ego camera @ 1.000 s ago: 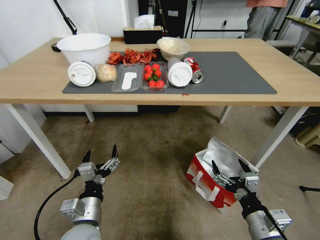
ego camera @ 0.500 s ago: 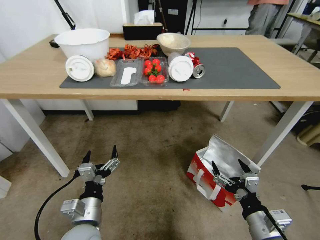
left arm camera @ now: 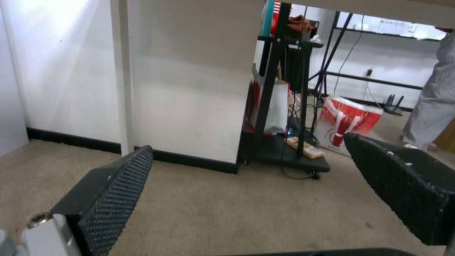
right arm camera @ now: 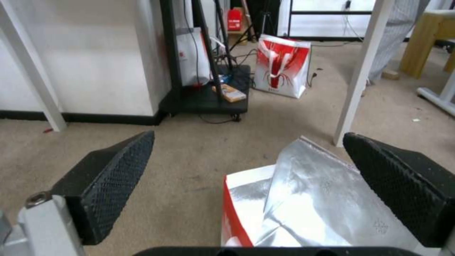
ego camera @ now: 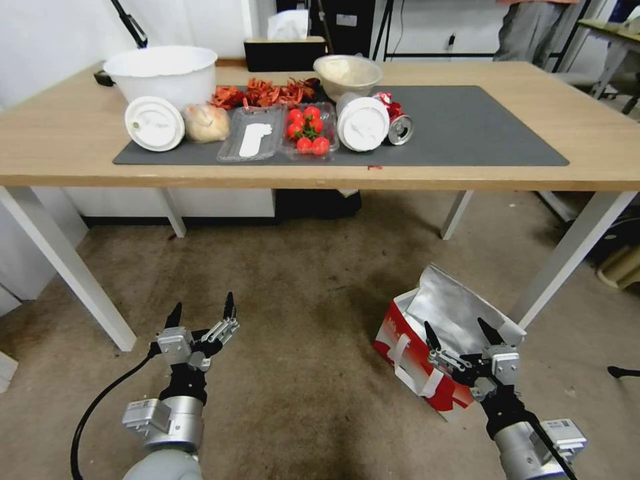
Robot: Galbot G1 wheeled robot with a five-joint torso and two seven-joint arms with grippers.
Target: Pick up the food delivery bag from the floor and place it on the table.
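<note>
Currently the food delivery bag (ego camera: 427,333) stands on the floor (ego camera: 293,287) just beside the front right leg of the table (ego camera: 67,153), mouth open, silver lining showing. Right gripper (ego camera: 465,333) hangs directly above the bag's open top, nearer edge; jaws spread wide, holding nothing. In the right wrist view the foil lining (right arm camera: 303,199) sits between and below the two fingertips (right arm camera: 118,160), offset toward the table-leg side. Bag's long axis appears to run slantwise away from the table leg toward the robot; white strap handles (ego camera: 410,370) lie on the red face away from that leg.

Left gripper (ego camera: 200,319) is well apart from the bag, over bare floor, jaws likewise wide and empty.

Judgement: right arm is the nearer; the grasp turns on dropping onto the bag's rim or handle. Bag not yet lifted.
</note>
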